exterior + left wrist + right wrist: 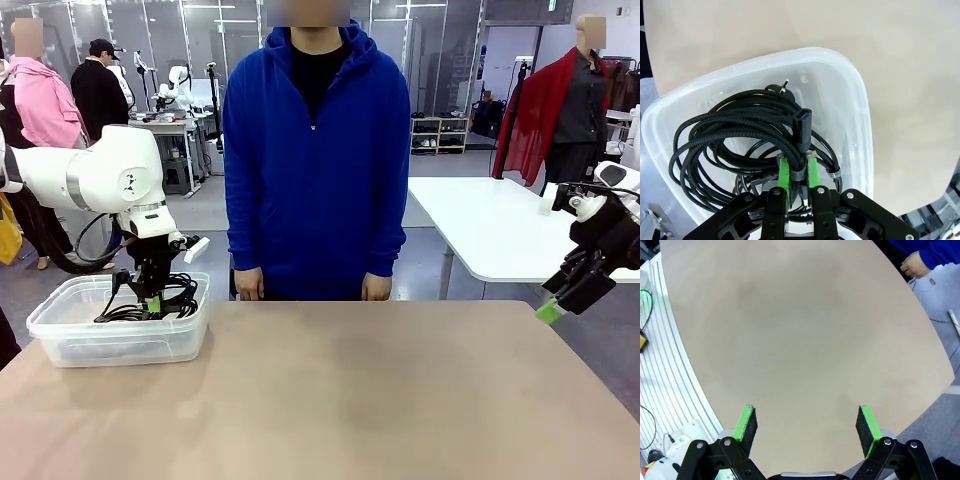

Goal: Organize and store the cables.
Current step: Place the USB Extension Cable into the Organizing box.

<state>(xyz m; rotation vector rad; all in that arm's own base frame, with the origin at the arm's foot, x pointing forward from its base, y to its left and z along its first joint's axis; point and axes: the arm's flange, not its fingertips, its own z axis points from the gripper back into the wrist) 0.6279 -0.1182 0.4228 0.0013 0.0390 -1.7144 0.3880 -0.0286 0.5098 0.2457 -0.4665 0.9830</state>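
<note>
With the left gripper pinched shut on a coiled cable low inside the clear tub, let go only once the coil rests on the cables beneath, then lift straight up; the right gripper hangs wide open over the bare surface.

Left arm — glossy white rounded housings, grey joint ring, looped black wiring. Left tool and right tool — black linkages with round screws, green pads. Person: blue zip hoodie over black shirt.
</note>
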